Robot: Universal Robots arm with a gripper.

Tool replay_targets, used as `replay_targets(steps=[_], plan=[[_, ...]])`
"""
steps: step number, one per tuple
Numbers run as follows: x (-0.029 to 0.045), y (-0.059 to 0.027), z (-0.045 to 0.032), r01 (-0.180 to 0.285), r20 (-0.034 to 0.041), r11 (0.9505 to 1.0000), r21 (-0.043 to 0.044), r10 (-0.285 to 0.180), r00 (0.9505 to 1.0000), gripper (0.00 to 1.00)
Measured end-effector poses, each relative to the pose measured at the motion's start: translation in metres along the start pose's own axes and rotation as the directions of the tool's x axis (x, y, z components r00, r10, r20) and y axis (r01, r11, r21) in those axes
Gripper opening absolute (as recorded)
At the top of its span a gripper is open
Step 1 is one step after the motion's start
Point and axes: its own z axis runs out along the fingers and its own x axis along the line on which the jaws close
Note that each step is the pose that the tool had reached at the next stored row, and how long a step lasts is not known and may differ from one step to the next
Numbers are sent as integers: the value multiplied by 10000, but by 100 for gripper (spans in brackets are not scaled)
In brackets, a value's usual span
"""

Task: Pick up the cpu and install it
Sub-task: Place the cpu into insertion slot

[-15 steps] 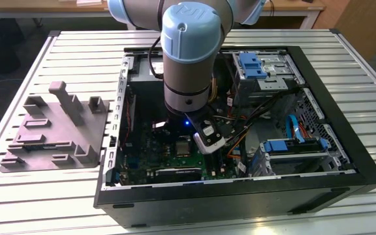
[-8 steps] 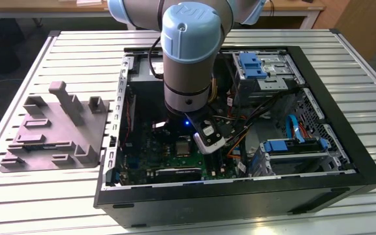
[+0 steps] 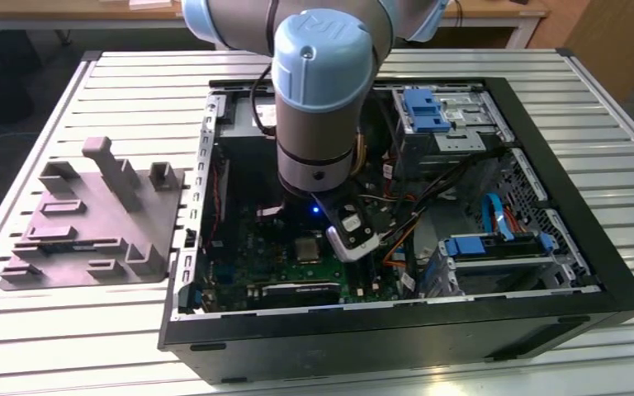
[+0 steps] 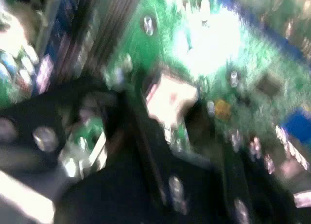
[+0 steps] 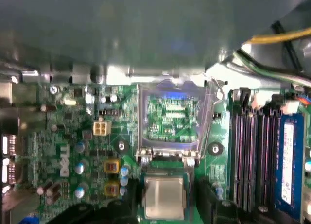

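Gripper: mine (image 3: pixel 352 239) is down inside the open computer case (image 3: pixel 609 289), low over the motherboard (image 5: pixel 73 136), on the arm (image 3: pixel 323 99) that reaches in from above.
Jaws: cannot tell whether I am clamped on anything or let go; the pictures don't settle it.
Cpu: the pale silver square (image 5: pixel 164 197) is right under me in the first wrist view, in line with the socket opening and just beside the memory slots (image 5: pixel 252 146).
Cpu height: can't tell if it lies flat in the seat.
Socket frame: the metal frame (image 5: pixel 174 114) stands flipped up and open, next to the cpu, touching it or not I can't say.
Socket, exterior view: a small pale square (image 3: pixel 308 247) on the board, just to the exterior view's left of my gripper.
Fixture: the grey-purple fixture (image 3: pixel 86 219) sits on the slatted table (image 3: pixel 53 346), outside the case and well apart from me.
Done, my judgement: pick-up is finished and the cpu has been carried to the socket.
Left, my judgement: seating not confirmed, frame not yet closed over the chip.
Progress: late stage, near placement.
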Motion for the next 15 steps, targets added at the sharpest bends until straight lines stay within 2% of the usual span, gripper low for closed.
replay_targets(steps=[3, 8, 13, 14, 15], plan=[[2, -2, -14, -1, -4, 10000, 10, 1, 10000, 60], [6, -4, -103, -3, -17, 10000, 18, 3, 10000, 60], [5, -4, -104, -2, -16, 10000, 14, 2, 10000, 58], [4, -4, -104, -2, -17, 10000, 15, 2, 10000, 51], [4, -4, -105, -2, -18, 10000, 15, 2, 10000, 51]])
